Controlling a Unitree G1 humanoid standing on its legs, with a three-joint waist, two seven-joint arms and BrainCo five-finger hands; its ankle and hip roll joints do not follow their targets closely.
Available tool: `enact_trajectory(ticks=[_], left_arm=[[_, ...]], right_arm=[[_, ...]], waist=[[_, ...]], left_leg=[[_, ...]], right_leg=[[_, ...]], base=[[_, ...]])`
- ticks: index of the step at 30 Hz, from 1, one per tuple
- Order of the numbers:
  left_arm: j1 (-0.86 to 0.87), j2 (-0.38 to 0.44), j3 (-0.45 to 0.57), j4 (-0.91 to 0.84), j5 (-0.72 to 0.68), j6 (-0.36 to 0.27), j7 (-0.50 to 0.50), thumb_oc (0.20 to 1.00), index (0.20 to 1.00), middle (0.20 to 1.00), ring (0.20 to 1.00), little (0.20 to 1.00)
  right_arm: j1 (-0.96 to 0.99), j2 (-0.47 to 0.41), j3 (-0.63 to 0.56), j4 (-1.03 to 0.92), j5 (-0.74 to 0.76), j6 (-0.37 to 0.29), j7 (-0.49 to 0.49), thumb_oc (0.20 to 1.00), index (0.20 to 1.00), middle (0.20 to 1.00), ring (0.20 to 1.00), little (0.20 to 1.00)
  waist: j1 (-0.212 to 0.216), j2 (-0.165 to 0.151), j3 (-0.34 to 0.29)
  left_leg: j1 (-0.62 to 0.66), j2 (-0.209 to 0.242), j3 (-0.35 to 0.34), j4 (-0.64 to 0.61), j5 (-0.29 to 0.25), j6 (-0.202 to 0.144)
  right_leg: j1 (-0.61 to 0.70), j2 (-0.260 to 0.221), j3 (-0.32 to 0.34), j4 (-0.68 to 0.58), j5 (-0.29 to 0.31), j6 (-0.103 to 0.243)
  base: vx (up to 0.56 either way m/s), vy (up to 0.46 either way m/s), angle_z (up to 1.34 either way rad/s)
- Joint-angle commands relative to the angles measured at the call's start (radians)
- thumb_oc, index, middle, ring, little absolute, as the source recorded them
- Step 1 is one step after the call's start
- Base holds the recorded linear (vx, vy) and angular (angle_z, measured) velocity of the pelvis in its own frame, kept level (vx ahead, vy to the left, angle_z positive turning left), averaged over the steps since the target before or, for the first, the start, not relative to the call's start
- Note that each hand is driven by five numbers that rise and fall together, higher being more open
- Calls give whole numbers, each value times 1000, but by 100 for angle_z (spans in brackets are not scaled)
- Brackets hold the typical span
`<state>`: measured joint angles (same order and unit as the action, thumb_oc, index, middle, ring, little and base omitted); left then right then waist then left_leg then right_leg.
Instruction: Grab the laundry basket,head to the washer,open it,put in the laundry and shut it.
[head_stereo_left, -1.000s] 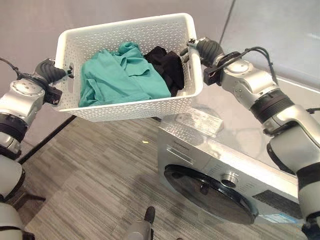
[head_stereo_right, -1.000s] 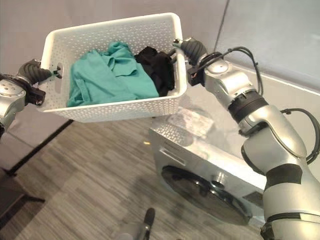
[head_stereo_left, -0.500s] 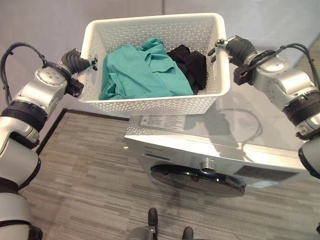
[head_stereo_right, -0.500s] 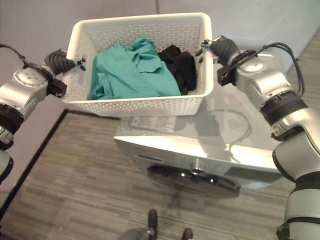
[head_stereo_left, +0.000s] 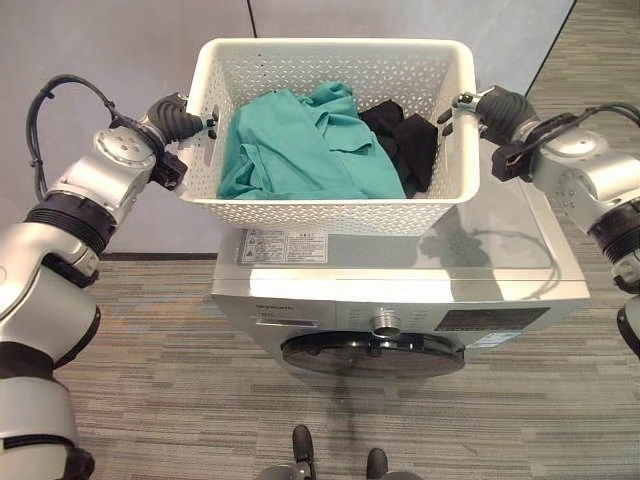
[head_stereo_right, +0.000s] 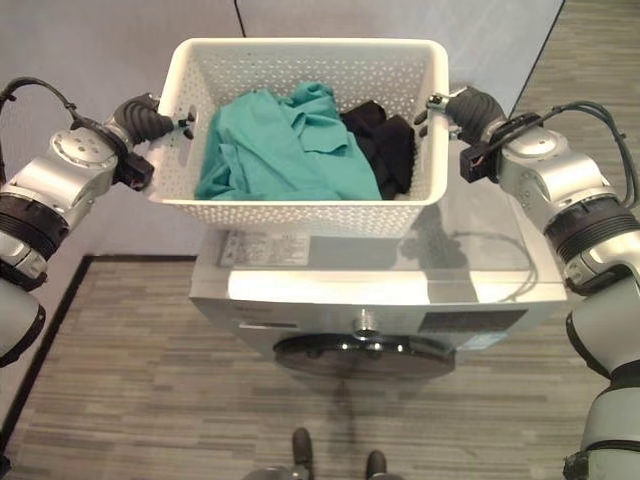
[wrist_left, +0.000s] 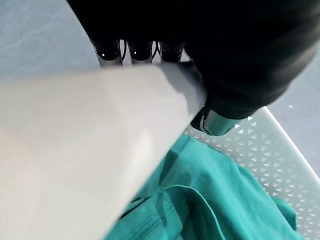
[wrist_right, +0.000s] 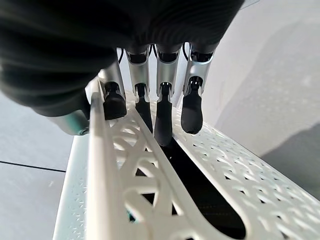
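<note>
The white laundry basket (head_stereo_left: 330, 215) is held in the air between both hands, straight above the top of the washer (head_stereo_left: 400, 290), level and not touching it; its shadow falls on the lid. Seen from the head, the left hand (head_stereo_left: 180, 118) is at the basket's nine o'clock end and the right hand (head_stereo_left: 492, 103) at its three o'clock end, each at a short-side handle just under the rim. In the left wrist view the fingers (wrist_left: 141, 50) are down behind the white rim with the thumb on the basket's inner side, so this hand is clamped on the handle. In the right wrist view the dark-tipped fingers (wrist_right: 163, 120) hook down through the handle slot and the thumb reaches over to the inner side, pinching the rim between them. Inside the basket lies a crumpled teal garment (head_stereo_left: 300, 150) filling the middle and the nine o'clock side, and a black garment (head_stereo_left: 410, 145) is bunched against the three o'clock wall, touching the teal one. The washer stands at six o'clock from the basket, its round dark door (head_stereo_left: 372, 352) shut on the front face, with a knob (head_stereo_left: 384, 324) just above the door. A printed label (head_stereo_left: 270, 246) sits on the washer top near its nine o'clock corner, partly under the basket. The floor (head_stereo_left: 160, 340) around is grey striped carpet.
</note>
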<state>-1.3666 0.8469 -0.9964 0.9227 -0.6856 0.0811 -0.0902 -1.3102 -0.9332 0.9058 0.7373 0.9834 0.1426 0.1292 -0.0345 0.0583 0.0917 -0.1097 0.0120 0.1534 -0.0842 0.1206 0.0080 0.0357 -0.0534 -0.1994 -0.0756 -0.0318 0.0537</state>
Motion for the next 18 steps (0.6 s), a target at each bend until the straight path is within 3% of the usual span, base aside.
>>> enact_trajectory(ticks=[1,18], left_arm=[[-87,-48,-44,91,61,-75,-3,200,200,200,200,200],[-100,-250,-43,156,129,-66,15,200,200,200,200,200]], right_arm=[[-87,-28,-28,116,-49,-26,-15,200,200,200,200,200],[-167,34,2,427,-205,3,3,200,200,200,200,200]], waist=[[50,14,12],[26,32,22]], left_leg=[[21,57,12,-3,-19,-103],[10,56,-2,-3,-17,-102]], right_leg=[[-49,-109,-18,-12,68,138],[-62,-110,-18,-12,73,131]], base=[[0,0,0],[0,0,0]])
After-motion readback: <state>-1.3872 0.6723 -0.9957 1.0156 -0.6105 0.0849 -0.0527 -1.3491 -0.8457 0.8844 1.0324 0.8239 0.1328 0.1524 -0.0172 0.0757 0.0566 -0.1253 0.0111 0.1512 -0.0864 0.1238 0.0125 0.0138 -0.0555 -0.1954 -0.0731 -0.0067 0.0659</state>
